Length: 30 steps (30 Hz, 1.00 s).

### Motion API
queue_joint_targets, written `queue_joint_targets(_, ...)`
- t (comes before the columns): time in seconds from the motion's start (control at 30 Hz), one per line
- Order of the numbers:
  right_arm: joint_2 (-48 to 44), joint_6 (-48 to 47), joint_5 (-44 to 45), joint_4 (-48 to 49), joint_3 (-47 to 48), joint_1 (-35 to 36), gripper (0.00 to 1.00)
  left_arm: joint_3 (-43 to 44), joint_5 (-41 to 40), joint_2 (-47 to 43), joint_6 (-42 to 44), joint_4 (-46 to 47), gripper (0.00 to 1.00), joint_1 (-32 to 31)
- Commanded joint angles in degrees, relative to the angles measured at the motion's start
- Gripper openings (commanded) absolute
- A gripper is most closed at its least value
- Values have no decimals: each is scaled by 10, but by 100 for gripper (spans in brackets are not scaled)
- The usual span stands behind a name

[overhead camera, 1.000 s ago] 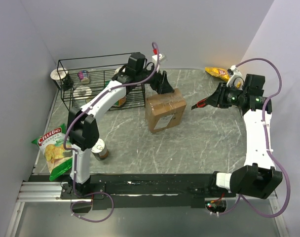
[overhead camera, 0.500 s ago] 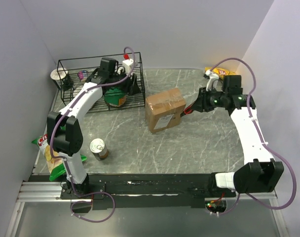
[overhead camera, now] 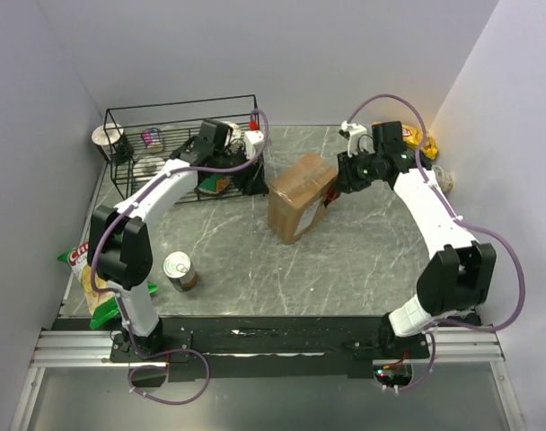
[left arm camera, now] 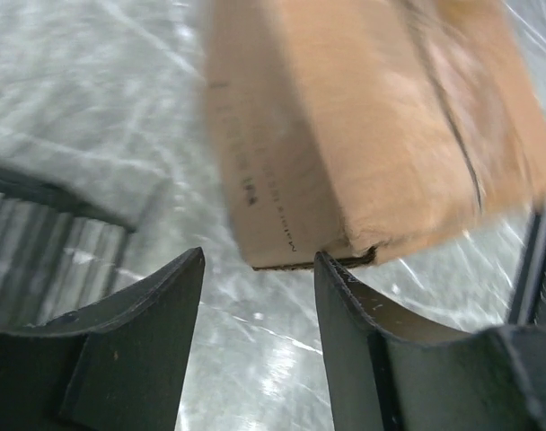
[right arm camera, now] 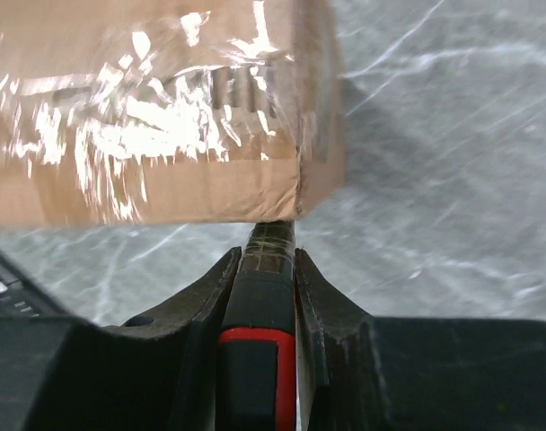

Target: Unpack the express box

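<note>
The express box [overhead camera: 300, 193], a brown carton with clear tape on top, lies mid-table, turned at an angle. My left gripper [overhead camera: 253, 178] is open at the box's left side; in the left wrist view its fingertips [left arm camera: 259, 259] stand just short of the box's lower corner [left arm camera: 345, 135], with nothing between them. My right gripper [overhead camera: 342, 182] is shut on a black-and-red cutter [right arm camera: 266, 269]. The cutter's tip meets the bottom edge of the box's taped face [right arm camera: 165, 117] near a corner.
A black wire basket [overhead camera: 179, 105] stands back left with a green can [overhead camera: 215, 183] and small items inside. A tin can [overhead camera: 180, 269] and a green chips bag [overhead camera: 86, 269] lie front left. A yellow packet [overhead camera: 427, 141] is back right.
My left gripper swung from over the basket to the box's left side, its jaws narrower. The right arm moved left, bringing the cutter against the box. The box has turned.
</note>
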Motion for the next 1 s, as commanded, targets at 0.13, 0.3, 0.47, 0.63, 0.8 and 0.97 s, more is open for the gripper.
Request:
queue_joint_targets(0.13, 83, -60, -4, 77, 105, 43, 0, -46, 59, -71, 89, -38, 61, -49)
queue_joint_targets(0.3, 131, -66, -28, 109, 132, 70, 0, -41, 65, -71, 119, -53, 62, -55)
queue_joint_targets(0.47, 144, -58, -56, 128, 139, 87, 0, -25, 74, -67, 117, -65, 65, -58)
queue_joint_targets(0.63, 147, -48, -20, 129, 140, 88, 0, 40, 40, -71, 254, -228, 70, -52)
queue_joint_targets(0.8, 101, -40, 12, 139, 104, 60, 0, 91, 50, -86, 290, -289, 73, 11)
queue_joint_targets(0.97, 56, -39, 28, 115, 75, 27, 0, 121, 68, -64, 122, -133, 75, 42)
